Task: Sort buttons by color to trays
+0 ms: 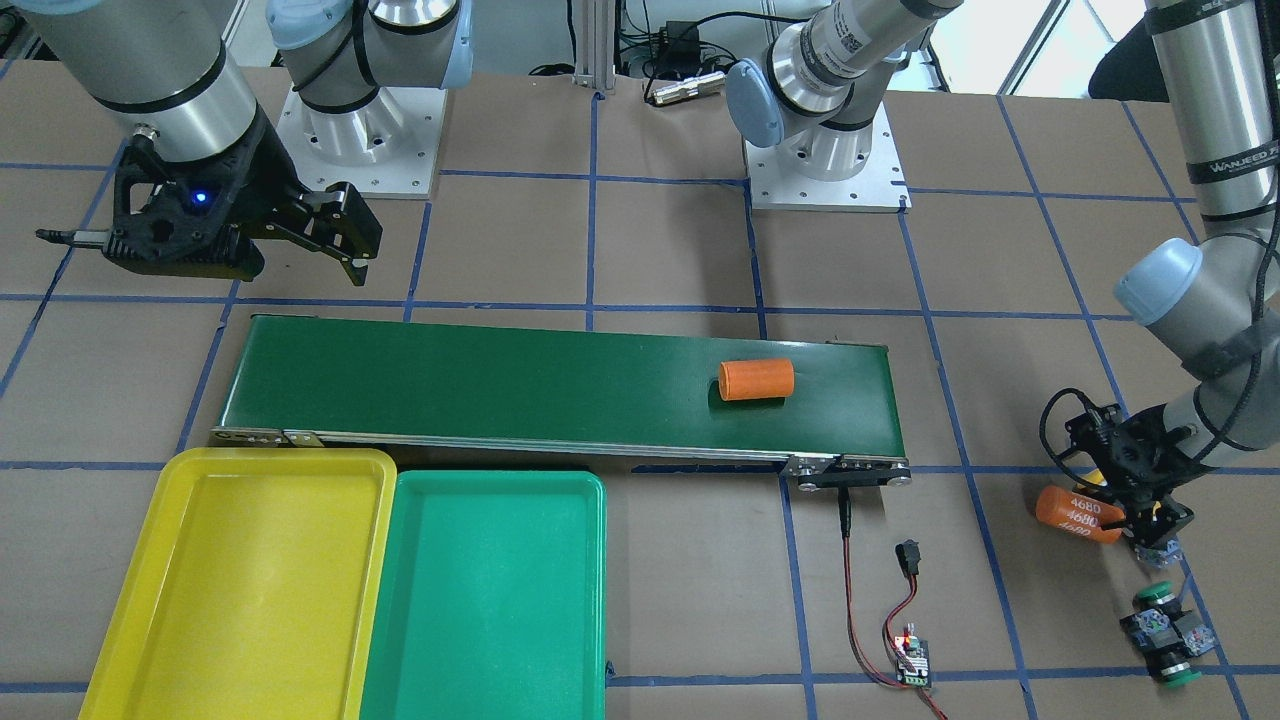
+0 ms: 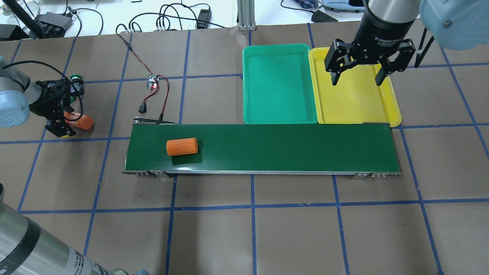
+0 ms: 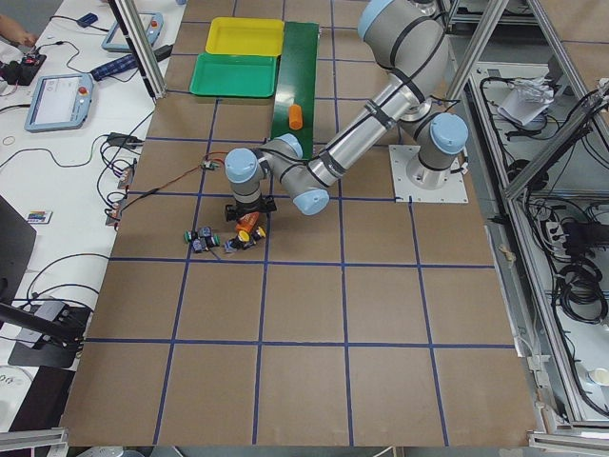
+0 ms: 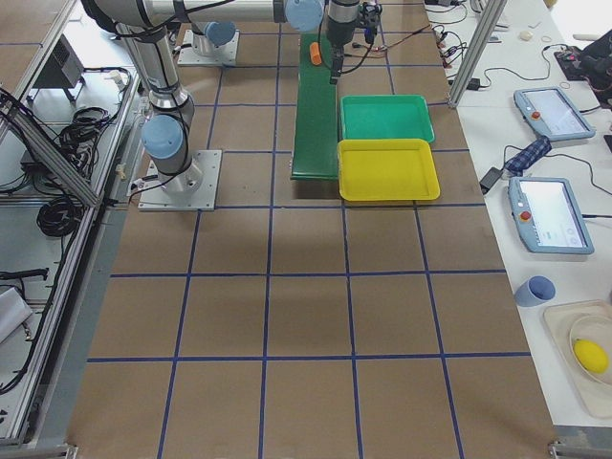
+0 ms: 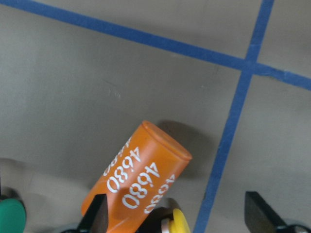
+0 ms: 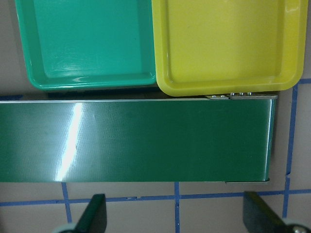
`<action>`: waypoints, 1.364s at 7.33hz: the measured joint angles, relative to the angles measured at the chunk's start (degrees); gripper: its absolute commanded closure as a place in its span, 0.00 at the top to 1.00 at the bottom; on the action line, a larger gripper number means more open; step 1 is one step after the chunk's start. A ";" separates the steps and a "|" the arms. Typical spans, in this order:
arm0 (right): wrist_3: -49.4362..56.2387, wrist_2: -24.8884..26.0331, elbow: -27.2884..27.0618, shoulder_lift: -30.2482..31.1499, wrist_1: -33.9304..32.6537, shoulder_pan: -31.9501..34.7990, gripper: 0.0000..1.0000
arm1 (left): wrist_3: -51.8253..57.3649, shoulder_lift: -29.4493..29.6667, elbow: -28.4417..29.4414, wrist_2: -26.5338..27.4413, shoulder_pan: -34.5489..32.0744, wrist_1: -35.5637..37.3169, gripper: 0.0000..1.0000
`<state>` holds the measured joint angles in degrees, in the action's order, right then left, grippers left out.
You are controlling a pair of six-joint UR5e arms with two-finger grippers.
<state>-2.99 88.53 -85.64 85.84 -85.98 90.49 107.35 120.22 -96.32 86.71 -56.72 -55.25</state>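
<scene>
My left gripper [image 1: 1143, 517] is open and low over the table. In the left wrist view [image 5: 175, 206] a yellow button cap [image 5: 181, 224] sits between its fingers, against the orange "4680" cylinder [image 5: 138, 182]. Two green-capped buttons [image 1: 1155, 596] [image 1: 1178, 672] lie just beyond it; one green cap [image 5: 10, 218] shows at the wrist view's edge. The fourth button is hidden. My right gripper [image 2: 357, 78] is open and empty, held above the dark-green belt, by the empty yellow tray [image 2: 355, 103]. The empty green tray [image 2: 279, 88] lies beside it.
A long dark-green conveyor belt [image 1: 500, 380] runs along the trays, with a plain orange cylinder [image 1: 756, 380] lying on it. A small controller board [image 1: 912, 655] with red and black wires lies by the belt's end.
</scene>
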 measured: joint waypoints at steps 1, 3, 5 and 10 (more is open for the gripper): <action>-0.22 0.11 -0.08 0.02 1.13 0.28 1.00 | 0.10 0.56 0.17 -0.11 -0.16 0.16 1.00; -0.36 -0.14 -0.08 0.03 1.24 0.38 1.00 | 0.47 0.83 0.88 -0.41 -1.03 0.35 1.00; -0.15 0.13 -0.16 0.08 -0.12 0.39 1.00 | 1.87 0.85 1.46 -0.48 -2.74 0.63 1.00; 10.27 0.59 -9.21 2.22 -3.89 -1.17 0.99 | 2.89 2.75 1.83 -1.02 -2.64 1.67 0.85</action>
<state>7.28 89.11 -94.84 88.05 -89.87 89.32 110.24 122.97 -94.49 85.69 -59.36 -53.57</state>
